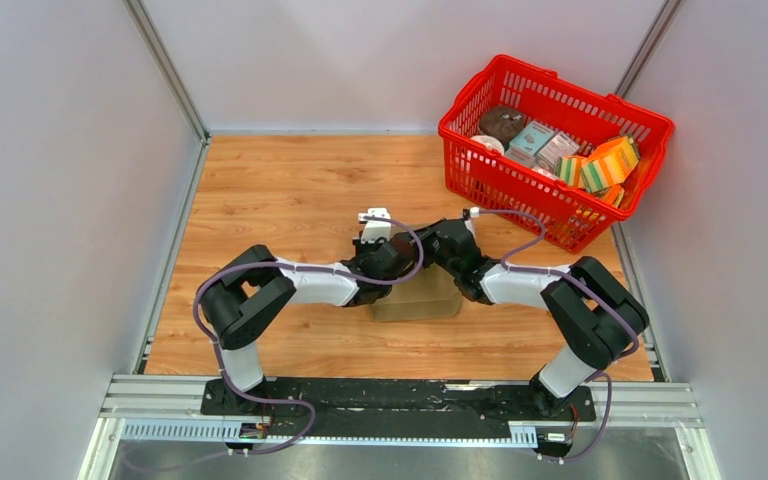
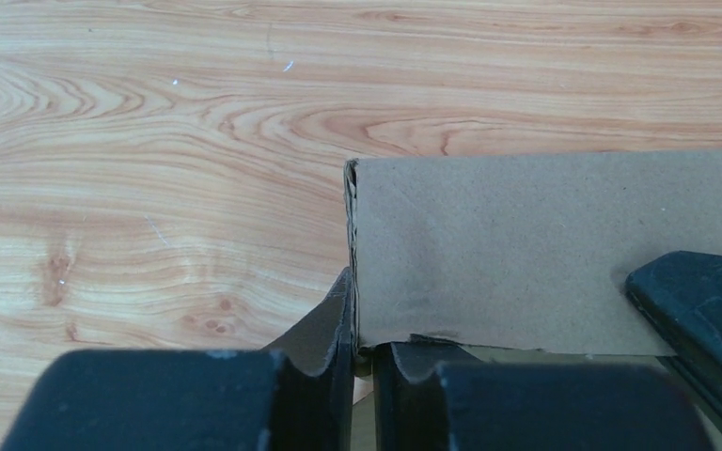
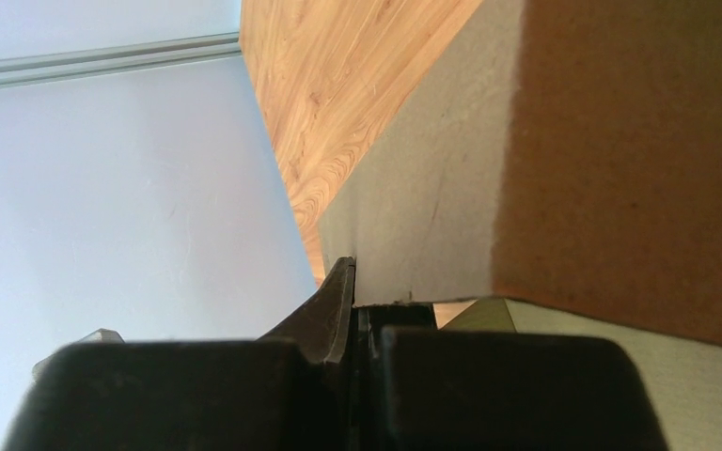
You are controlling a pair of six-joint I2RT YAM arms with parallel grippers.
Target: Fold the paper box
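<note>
The paper box (image 1: 420, 302) is plain brown cardboard, standing partly formed on the wooden table (image 1: 280, 190) between the two arms. Both grippers meet over its top. My left gripper (image 1: 392, 264) is closed to a narrow gap on the upright corner edge of a box wall (image 2: 526, 244), which runs down between the left gripper (image 2: 364, 355) fingers. My right gripper (image 1: 438, 262) pinches another wall edge of the paper box (image 3: 432, 216); the right gripper (image 3: 355, 305) has almost no gap. A dark right finger (image 2: 705, 301) shows against the wall.
A red basket (image 1: 520, 195) with colourful packages stands at the back right of the table. Grey walls enclose the left, back and right sides. A metal rail (image 1: 400, 400) with the arm bases runs along the near edge.
</note>
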